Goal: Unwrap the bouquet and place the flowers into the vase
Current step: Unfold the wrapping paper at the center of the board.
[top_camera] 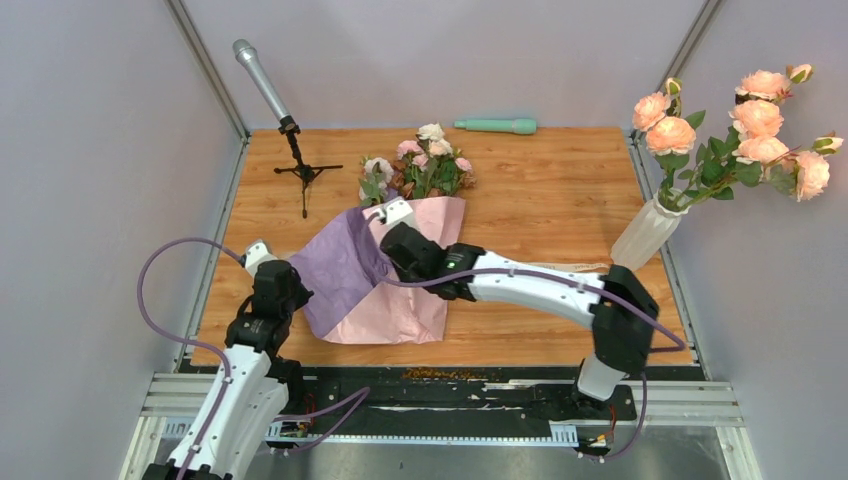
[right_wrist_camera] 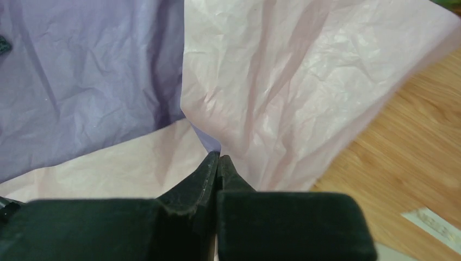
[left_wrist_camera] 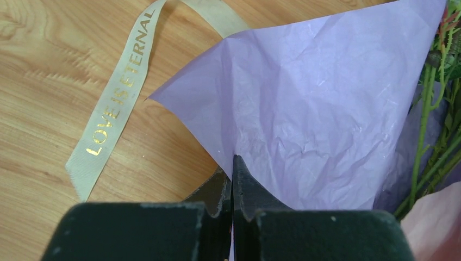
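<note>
Left end effector (left_wrist_camera: 232, 175) pinches the bouquet (left_wrist_camera: 315, 109) at lilac paper, right end effector (right_wrist_camera: 218, 163) at pink.

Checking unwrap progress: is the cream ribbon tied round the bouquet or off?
Off. The cream gold-lettered ribbon lies flat on the wooden table, not around the lilac crinkled paper.
</note>
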`<state>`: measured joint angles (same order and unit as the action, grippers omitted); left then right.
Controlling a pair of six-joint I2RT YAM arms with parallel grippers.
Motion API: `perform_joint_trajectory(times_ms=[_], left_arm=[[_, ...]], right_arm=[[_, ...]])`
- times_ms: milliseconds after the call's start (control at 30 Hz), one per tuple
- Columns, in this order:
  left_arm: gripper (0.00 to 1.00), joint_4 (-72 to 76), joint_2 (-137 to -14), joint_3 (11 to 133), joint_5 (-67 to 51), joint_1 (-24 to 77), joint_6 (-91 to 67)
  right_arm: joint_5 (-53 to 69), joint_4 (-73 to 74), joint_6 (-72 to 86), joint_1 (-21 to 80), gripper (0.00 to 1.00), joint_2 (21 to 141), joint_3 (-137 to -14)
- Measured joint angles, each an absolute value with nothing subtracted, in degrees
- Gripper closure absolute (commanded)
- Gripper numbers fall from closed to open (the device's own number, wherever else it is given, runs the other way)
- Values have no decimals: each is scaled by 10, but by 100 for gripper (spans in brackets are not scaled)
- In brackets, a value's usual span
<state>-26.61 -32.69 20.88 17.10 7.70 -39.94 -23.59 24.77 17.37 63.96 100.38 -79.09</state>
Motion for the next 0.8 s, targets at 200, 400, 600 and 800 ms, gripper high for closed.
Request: perform_joint_trajectory(times_ms=[200, 400, 600, 800], left_arm=[[100, -241, -355, 206, 169, 65, -402], [100, -211, -385, 198, 158, 47, -409], [100, -202, -389, 197, 148, 30, -413], [100, -198, -391, 185, 135, 16, -416]], right_arm=[[-306, 262, 234, 605, 100, 821, -645], [-332, 299, 340, 514, 100, 715, -460], [-325, 344, 433, 452, 100, 685, -363], [-322, 343, 465, 401, 100, 718, -360]])
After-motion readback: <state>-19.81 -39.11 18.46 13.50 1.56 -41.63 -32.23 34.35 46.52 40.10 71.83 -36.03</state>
